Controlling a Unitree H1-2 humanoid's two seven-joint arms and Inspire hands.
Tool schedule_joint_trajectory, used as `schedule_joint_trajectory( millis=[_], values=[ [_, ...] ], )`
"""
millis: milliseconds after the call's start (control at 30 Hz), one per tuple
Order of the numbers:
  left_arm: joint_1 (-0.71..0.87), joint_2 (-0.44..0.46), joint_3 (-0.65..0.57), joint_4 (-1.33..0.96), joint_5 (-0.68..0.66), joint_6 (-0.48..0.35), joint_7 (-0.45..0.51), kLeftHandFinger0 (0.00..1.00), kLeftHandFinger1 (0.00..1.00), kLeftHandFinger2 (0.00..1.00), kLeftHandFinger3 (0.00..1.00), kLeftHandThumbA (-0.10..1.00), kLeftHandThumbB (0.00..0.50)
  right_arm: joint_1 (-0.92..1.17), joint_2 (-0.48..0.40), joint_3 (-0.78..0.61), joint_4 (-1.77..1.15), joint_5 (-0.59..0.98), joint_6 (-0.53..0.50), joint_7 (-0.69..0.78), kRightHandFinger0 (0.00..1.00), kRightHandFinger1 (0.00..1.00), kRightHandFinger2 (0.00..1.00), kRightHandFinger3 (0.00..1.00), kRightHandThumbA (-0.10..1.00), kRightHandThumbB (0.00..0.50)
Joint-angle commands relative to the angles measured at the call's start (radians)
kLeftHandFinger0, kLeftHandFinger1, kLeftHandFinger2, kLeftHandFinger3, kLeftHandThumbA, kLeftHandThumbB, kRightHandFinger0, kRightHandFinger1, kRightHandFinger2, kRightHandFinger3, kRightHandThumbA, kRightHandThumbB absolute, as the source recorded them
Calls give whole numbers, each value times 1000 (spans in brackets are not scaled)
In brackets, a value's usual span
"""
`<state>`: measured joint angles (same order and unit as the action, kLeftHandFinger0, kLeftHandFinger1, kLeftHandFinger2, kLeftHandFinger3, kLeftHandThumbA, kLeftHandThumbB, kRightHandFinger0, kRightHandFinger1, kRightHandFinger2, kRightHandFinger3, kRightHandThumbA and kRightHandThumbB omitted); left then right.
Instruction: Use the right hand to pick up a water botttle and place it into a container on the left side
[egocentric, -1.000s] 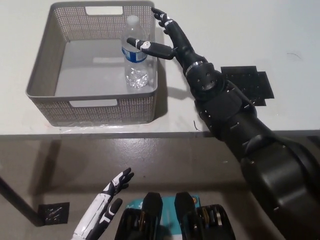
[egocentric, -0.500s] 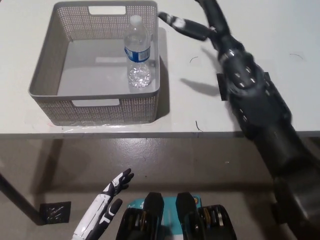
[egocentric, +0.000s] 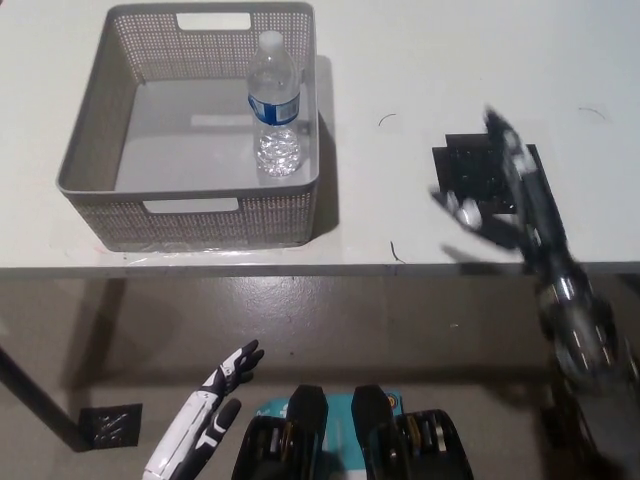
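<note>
Head view: bottle stands upright inside basket; empty right hand, fingers apart, over bench; left hand hangs released below.

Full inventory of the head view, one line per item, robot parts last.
Basket: 1, grey perforated plastic, on the table's left part.
Water bottle: 1, clear with blue label and white cap, upright inside the basket by its right wall.
Black mat: 1, black, flat on the table right of the basket, partly covered by the right hand.
Table: 1, white top.
Black square: 1, on the floor at lower left.
Left hand: 1, white, lower left below the table edge, open, holding nothing.
Right hand: 1, black, motion-blurred over the mat near the table's front edge, holding nothing; finger pose unclear.
</note>
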<state>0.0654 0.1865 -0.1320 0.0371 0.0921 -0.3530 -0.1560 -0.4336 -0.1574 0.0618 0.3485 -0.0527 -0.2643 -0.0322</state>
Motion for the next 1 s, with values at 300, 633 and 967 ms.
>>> schedule_joint_trajectory(
  millis=[300,633,967],
  values=[
    [-16,-11,135,5,-85,-39,43,1000,1000,1000,1000,1000,223,398,5,-30,-235,122,-206,78,1000,1000,1000,1000,1000,409],
    [-24,-11,175,38,-112,-30,36,1000,1000,1000,1000,1000,238,436,20,-45,-147,133,-206,115,1000,1000,1000,1000,1000,430],
    [-24,-21,171,66,-108,-6,36,1000,1000,1000,1000,1000,237,384,32,-63,-59,143,-206,142,1000,1000,1000,1000,971,417]
  ],
)
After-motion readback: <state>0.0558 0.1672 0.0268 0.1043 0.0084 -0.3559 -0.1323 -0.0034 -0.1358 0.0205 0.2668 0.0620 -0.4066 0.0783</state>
